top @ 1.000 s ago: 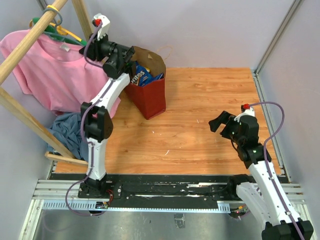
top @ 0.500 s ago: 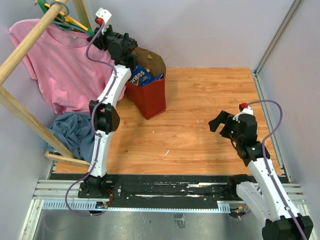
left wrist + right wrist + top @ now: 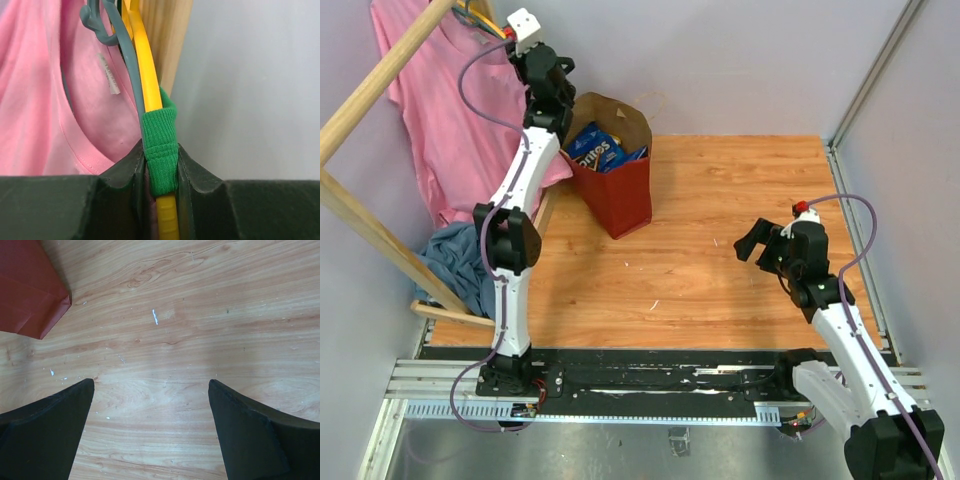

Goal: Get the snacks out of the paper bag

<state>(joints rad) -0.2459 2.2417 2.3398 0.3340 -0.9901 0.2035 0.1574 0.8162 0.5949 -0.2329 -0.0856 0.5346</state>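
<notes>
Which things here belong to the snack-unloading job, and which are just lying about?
Job:
red paper bag
snacks inside it, a blue cookie packet on top

Lying about:
pink shirt
blue cloth heap
yellow hanger, clamped in the left gripper
grey hanger
wooden rack

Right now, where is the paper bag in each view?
Top external: paper bag stands upright, upper centre-left.
Left wrist: not in it; only the pink shirt and yellow hanger.
Right wrist: one red bottom corner at upper left.
Shared landmark: wooden tabletop, in top external and right wrist; the shirt links top external and left wrist.
</notes>
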